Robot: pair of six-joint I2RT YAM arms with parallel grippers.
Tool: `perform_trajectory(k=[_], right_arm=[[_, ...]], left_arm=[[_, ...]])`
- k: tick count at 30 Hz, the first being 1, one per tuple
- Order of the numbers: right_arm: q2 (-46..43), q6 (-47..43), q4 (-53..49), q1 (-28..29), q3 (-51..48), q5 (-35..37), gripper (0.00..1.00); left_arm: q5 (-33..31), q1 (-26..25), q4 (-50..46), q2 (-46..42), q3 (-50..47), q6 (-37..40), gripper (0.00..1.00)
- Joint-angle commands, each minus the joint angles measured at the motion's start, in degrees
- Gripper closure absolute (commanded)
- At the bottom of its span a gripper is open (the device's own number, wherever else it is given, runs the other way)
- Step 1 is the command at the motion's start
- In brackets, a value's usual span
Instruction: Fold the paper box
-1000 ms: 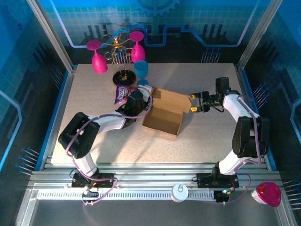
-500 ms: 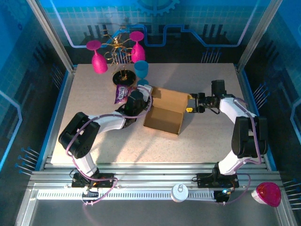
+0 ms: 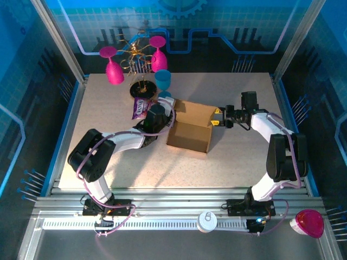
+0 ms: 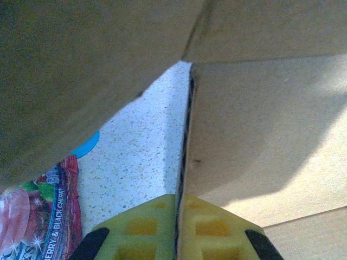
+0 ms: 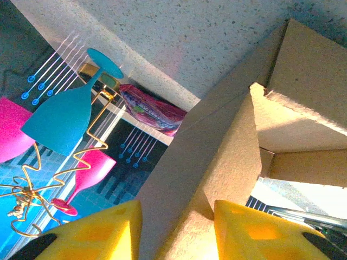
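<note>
The paper box [image 3: 190, 132] lies open in the middle of the table, plain brown with creased flaps. My left gripper [image 3: 171, 116] is at its left wall. In the left wrist view the yellow fingers [image 4: 146, 227] are shut on the thin edge of a cardboard panel [image 4: 260, 124]. My right gripper [image 3: 217, 122] is at the box's right flap. In the right wrist view its gripper [image 5: 176, 233] stands open, with the brown flap [image 5: 217, 157] running up between the two yellow fingers [image 5: 97, 233].
A purple snack packet [image 3: 142, 107] lies just left of the box, beside my left wrist. Behind it stand a blue cup [image 3: 162, 80], two pink glasses [image 3: 114, 67] and a gold wire rack [image 3: 138, 59]. Bare table lies in front of the box.
My right gripper has moved left to the box, and its open fingers now straddle the right flap. The left gripper has kept its hold on the left wall.
</note>
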Motion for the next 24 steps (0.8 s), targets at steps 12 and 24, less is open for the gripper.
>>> perform_trajectory(k=[12,24], right_arm=[[2.9,-5.8,1.2,1.2,-1.2,0.0,0.70],[3.0,-14.1,-2.2,1.4,-0.3,2.1,0.77]], left_arm=[[12.3,0.8,6.5,-2.3,-2.7,-23.4,0.63],[17.5,1.3,9.5,-3.9,-9.3,-33.5,0.66]])
